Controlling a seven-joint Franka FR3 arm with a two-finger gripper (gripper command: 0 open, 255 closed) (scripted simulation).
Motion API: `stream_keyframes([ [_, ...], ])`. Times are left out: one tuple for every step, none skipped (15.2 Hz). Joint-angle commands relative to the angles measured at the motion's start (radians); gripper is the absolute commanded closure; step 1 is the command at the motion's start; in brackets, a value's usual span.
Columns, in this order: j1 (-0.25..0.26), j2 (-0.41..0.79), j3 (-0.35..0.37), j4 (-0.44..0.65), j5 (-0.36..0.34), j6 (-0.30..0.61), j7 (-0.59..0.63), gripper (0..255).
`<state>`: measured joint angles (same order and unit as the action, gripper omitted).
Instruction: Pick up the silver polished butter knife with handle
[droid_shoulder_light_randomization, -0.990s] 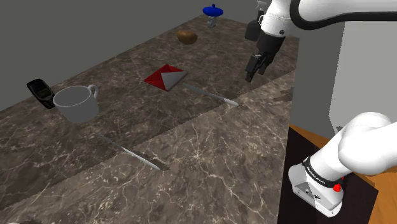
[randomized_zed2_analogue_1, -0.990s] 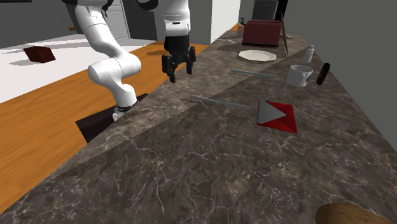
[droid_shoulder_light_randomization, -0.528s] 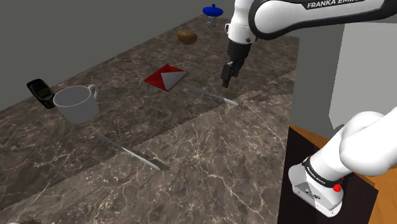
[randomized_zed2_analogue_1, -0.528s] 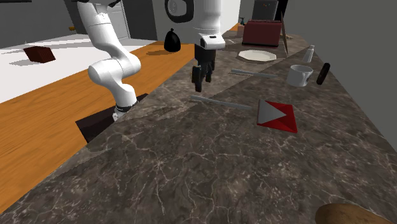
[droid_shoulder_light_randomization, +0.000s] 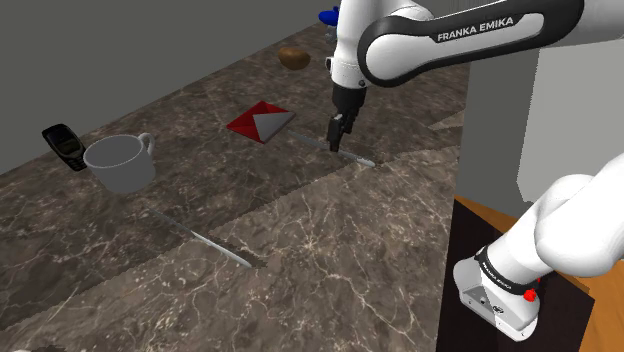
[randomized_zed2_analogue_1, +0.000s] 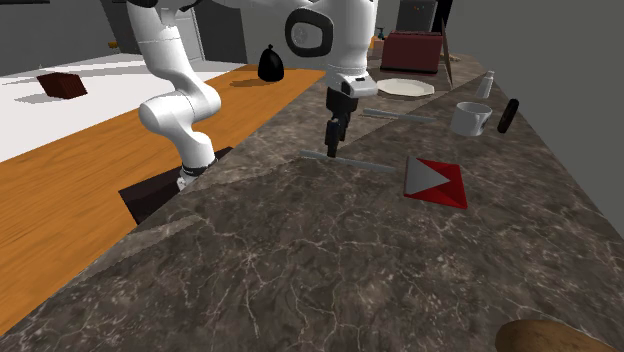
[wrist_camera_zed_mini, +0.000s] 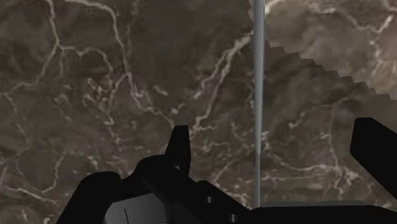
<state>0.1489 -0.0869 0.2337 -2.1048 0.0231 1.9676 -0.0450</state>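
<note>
My tool (wrist_camera_zed_mini: 278, 137) hangs released astride the butter knife (wrist_camera_zed_mini: 257, 95), lined up because it lies flat on the counter (wrist_camera_zed_mini: 95, 76).

From my console this reads as a home kitchen. The arm works over a long dark brown marble countertop (randomized_zed2_analogue_1: 300, 260) set against a grey wall, with an orange wooden floor (randomized_zed2_analogue_1: 90, 170) beside it. On the counter I see a boxy red toaster (randomized_zed2_analogue_1: 410, 50), a round white plate (randomized_zed2_analogue_1: 404, 87), a pale grey handled mug (droid_shoulder_light_randomization: 120, 162), a small white shaker (randomized_zed2_analogue_1: 488, 84), a folded red and white napkin (droid_shoulder_light_randomization: 260, 122), a brown bread roll (droid_shoulder_light_randomization: 293, 58) and a slim silver butter knife (randomized_zed2_analogue_1: 360, 163).
</note>
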Motion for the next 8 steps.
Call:
stream_keyframes([
  [0.001,0.009,0.001,-0.016,-0.002,0.025,0.002,0],
  [0.001,0.013,0.002,-0.025,-0.003,0.039,0.003,0],
  [0.001,0.016,0.002,-0.031,-0.003,0.046,0.003,0],
  [0.001,0.016,0.002,-0.030,-0.003,0.046,0.003,0],
  [0.001,0.014,0.001,-0.031,-0.003,0.045,0.002,255],
  [0.001,0.014,0.001,-0.031,-0.003,0.045,0.002,255],
  [0.000,0.014,0.001,-0.031,-0.003,0.044,0.001,255],
  [0.001,0.014,0.001,-0.031,-0.003,0.045,0.002,255],
])
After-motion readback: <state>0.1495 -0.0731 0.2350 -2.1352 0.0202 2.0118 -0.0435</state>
